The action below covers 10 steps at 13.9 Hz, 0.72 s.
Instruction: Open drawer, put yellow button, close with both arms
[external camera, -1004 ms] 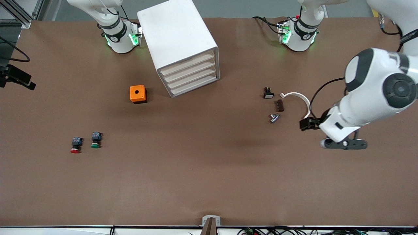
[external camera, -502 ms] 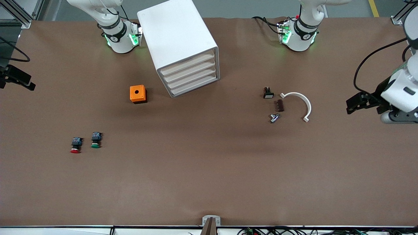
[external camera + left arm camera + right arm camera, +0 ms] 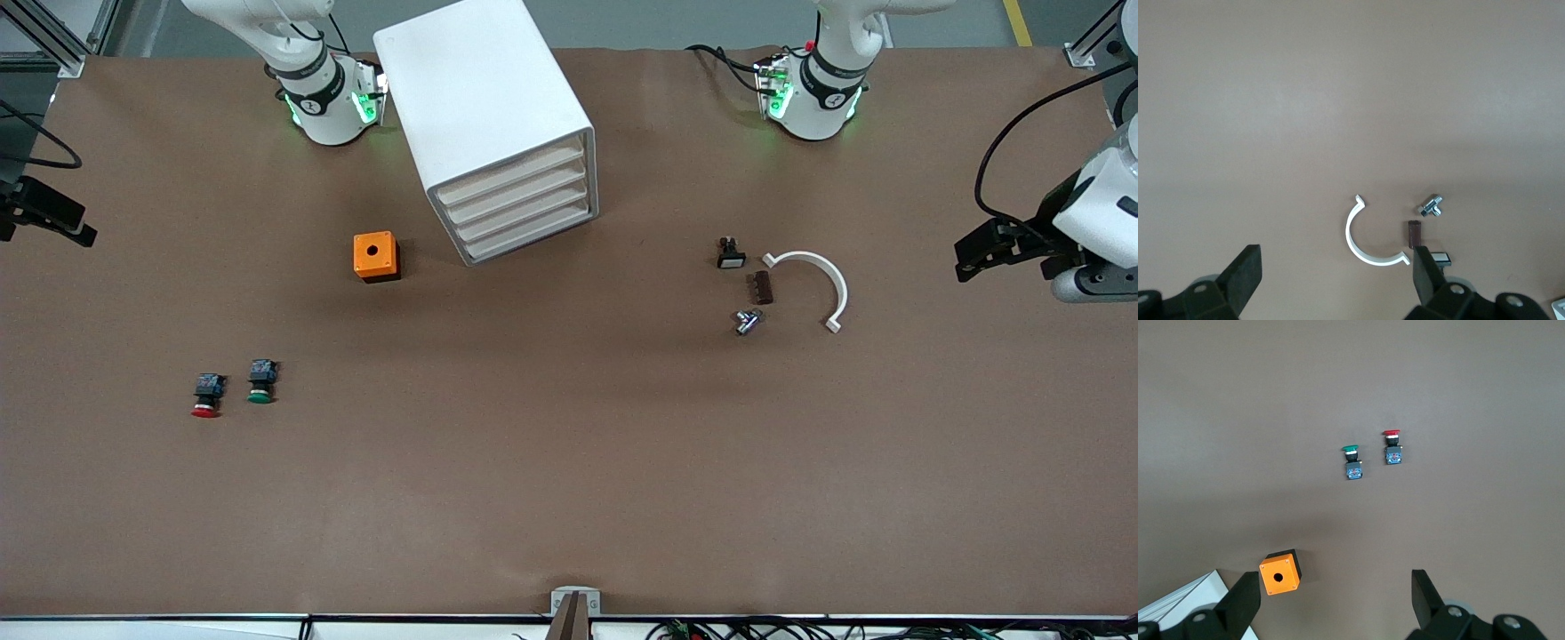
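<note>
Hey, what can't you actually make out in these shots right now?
- Yellow button: in no view.
- Top drawer: shut, so its front hides the contents.
- Right gripper: partly outside the front view; seen also in the right wrist view, open.
- Left arm: cut off by the front view's edge.
- Small parts beside the white arc: too small to identify.

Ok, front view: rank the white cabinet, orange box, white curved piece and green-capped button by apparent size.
1. White cabinet, largest by far.
2. White curved piece, wider in span, though thin.
3. Orange box, more solid; close to the curved piece, so that ranking is unsure.
4. Green-capped button, smallest.
</note>
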Tool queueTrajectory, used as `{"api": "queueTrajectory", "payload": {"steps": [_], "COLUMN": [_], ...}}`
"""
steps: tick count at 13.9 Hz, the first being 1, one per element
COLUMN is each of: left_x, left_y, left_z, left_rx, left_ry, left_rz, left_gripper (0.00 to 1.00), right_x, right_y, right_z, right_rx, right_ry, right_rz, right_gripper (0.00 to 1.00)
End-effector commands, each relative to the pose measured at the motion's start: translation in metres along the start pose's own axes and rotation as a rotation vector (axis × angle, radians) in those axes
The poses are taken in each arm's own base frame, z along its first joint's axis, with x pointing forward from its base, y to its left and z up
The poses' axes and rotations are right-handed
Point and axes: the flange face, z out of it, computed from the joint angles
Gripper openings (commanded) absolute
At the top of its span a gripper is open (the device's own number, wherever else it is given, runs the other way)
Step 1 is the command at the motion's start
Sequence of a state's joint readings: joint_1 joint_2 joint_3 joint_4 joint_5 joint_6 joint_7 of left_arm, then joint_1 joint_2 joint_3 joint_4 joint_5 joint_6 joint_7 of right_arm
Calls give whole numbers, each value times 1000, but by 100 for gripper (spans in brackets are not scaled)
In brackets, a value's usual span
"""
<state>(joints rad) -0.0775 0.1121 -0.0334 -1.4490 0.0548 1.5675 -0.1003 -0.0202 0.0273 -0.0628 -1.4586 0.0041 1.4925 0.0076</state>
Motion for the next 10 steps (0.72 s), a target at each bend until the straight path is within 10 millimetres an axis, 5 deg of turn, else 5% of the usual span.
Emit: {"api": "queueTrajectory", "payload": {"steps": [1, 10], "left_x": [-7, -5], "left_y": [2, 5], "left_z": [-3, -7], "left_rx": [-26, -34], "left_ry": [-14, -4], "left_rz": [-10, -20], "left_gripper": [100, 100], "right_x": [1, 1], "right_y": [2, 2], "right_z": [-3, -3], "right_rx": [-3, -3], "right_ry": [7, 7], "right_rz": [-11, -11], "right_gripper": [100, 100]}}
